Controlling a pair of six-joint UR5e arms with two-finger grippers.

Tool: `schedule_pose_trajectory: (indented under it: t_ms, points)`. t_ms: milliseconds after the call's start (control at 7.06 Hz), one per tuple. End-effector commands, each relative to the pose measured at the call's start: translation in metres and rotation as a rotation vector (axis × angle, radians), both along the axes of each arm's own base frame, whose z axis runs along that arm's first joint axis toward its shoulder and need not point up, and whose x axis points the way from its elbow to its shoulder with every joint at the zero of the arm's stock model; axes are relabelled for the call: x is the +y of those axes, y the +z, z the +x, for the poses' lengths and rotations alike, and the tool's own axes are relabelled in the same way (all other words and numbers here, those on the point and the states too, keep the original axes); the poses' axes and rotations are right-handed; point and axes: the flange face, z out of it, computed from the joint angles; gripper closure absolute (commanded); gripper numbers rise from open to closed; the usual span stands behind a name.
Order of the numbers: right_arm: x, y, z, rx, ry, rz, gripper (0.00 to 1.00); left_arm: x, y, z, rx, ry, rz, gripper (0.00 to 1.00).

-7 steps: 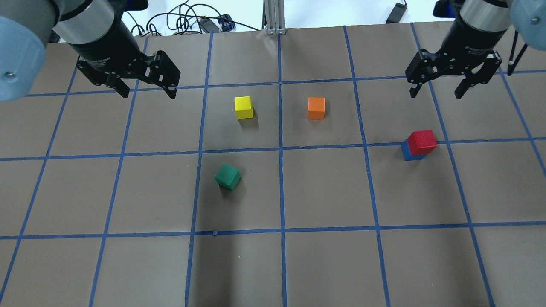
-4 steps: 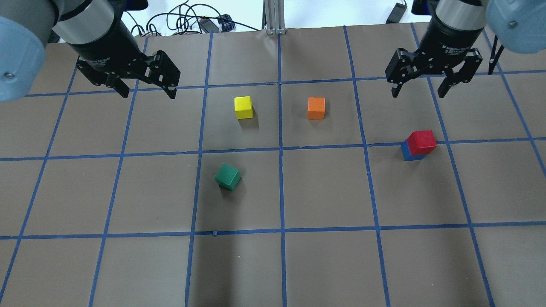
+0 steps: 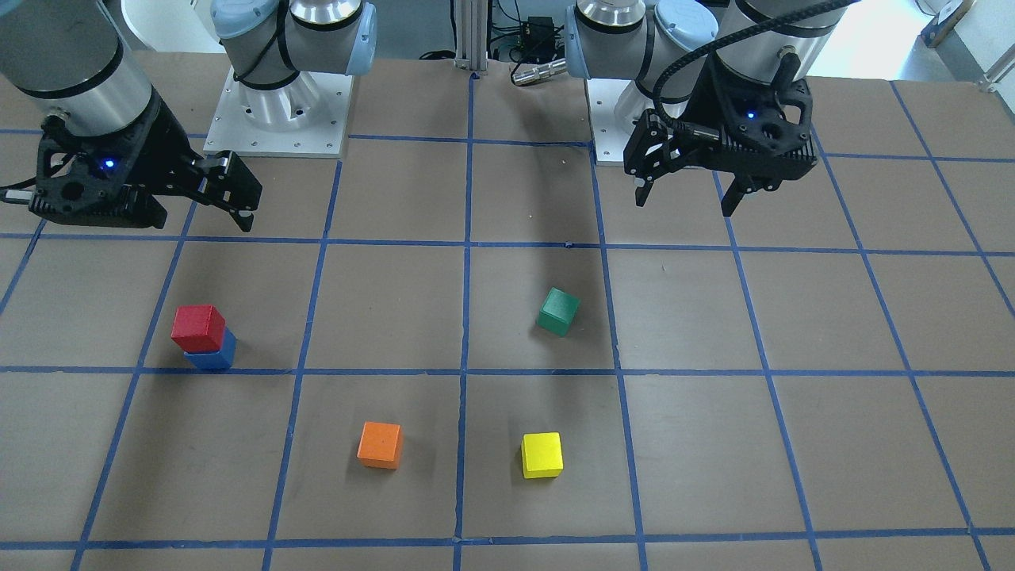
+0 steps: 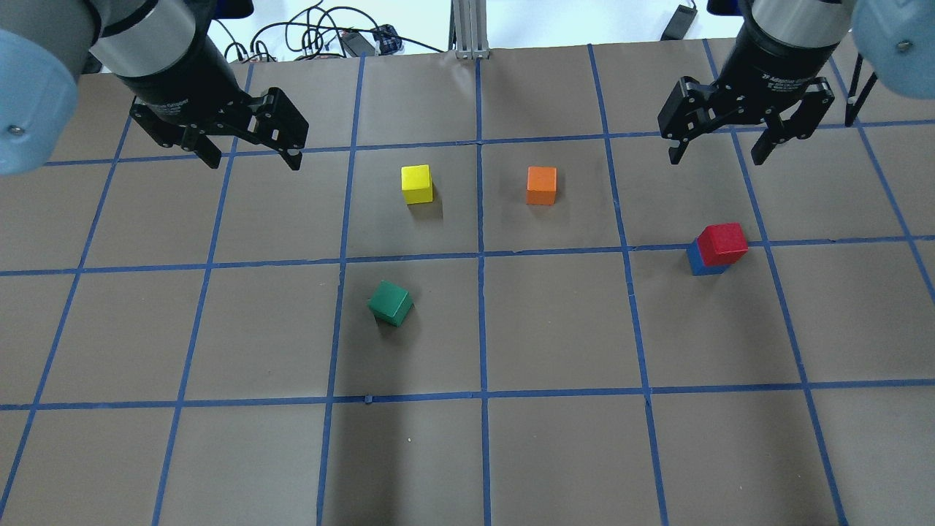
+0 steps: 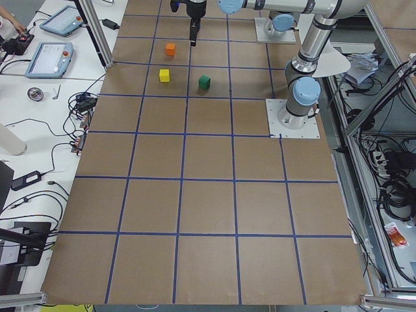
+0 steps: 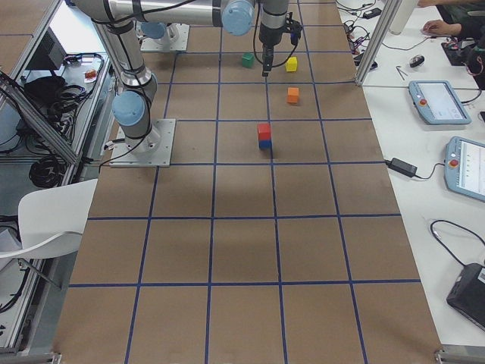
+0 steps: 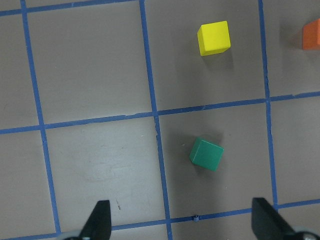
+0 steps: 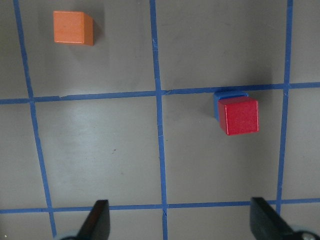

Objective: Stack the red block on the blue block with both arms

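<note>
The red block (image 4: 723, 243) sits unmoved on the blue block (image 4: 697, 263) toward the bench's right edge, while the right pincer (image 4: 716, 155), wide and empty, has shifted sideways clear of it and the left pincer (image 4: 253, 161) hangs wide, so stacking looks done.

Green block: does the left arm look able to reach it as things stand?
Probably yes. The green block sits alone, nothing touching it; the left arm hangs raised, jaws open and empty, and the yellow block stands clear of the path.

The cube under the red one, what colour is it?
Blue. The blue block shows best in the exterior front-facing view, beneath the red block.
</note>
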Motion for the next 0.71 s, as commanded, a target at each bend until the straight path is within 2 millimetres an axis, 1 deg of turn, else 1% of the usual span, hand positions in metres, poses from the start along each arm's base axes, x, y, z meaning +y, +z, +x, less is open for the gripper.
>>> schedule_pose_trajectory:
  t_ms: [0,142,283,567]
  points:
    - [0.0036,-0.0005,0.0188,0.011,0.034,0.001,0.0,0.0002,0.0003,-0.0001,0.001,-0.002,-0.001,0.0]
    - [0.0036,0.0013,0.0187,0.013,0.036,-0.005,0.0,-0.001,-0.0004,-0.0001,0.001,0.0,0.001,0.0]
    - [0.0025,0.0019,0.0138,0.014,0.027,-0.005,0.0,0.0002,0.0003,0.0002,-0.002,-0.001,-0.001,0.0]
    - [0.003,0.0013,0.0162,0.014,0.031,-0.005,0.0,0.0002,0.0003,-0.0001,0.001,0.0,-0.001,0.0]
